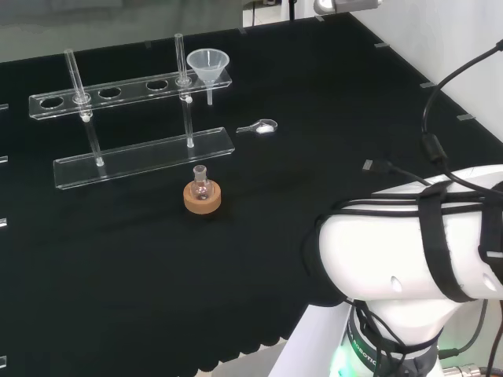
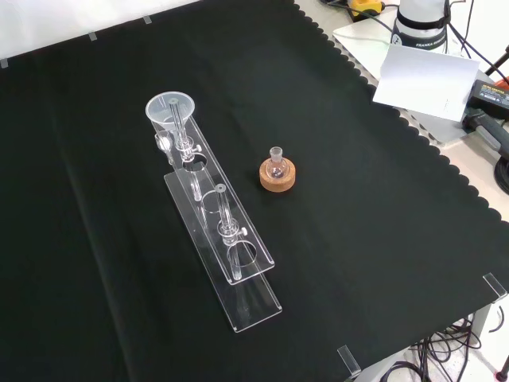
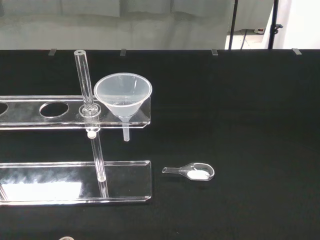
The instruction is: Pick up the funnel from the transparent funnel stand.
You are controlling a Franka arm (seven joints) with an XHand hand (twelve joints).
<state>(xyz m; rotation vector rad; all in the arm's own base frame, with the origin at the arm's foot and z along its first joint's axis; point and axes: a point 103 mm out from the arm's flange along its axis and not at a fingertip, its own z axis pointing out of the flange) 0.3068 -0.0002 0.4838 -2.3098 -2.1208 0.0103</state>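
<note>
Wrist view shows me the funnel point(image 3: 123, 95) seated in the end hole of the clear stand point(image 3: 75, 112), its stem hanging below the shelf, an upright rod point(image 3: 86, 82) just beside it and a small scoop point(image 3: 192, 171) lying on the cloth nearby. I cannot tell how the fingers are set. I would come in from the open end, close around the cone away from the rod, then lift straight up so the stem clears the hole
</note>
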